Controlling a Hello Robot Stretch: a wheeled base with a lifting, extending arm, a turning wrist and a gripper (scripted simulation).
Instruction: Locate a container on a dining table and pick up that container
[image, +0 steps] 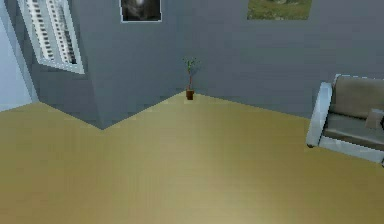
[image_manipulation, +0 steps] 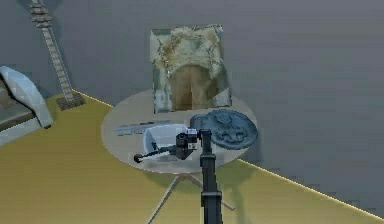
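Observation:
A round pale table (image_manipulation: 120, 115) stands against the grey wall in the arm side view. On it rests a white cup-like container (image_manipulation: 156, 134), and right of that a dark round patterned dish (image_manipulation: 226, 130). My arm (image_manipulation: 210, 190) rises from the bottom edge past the table's near rim to over the tabletop. The gripper (image_manipulation: 146, 156) points left, just below the white container. With the tabletop and the container right behind its fingers, I cannot tell whether it holds anything.
An unframed, stone-arch-like piece stands at the back of the table, and a thin pale strip (image_manipulation: 130, 127) lies on the tabletop. A tall thin post and a grey sofa (image_manipulation: 20, 100) stand left. Ahead are bare floor, a small potted plant (image: 190, 76), a shuttered window (image: 55, 35) and the sofa (image: 350, 120).

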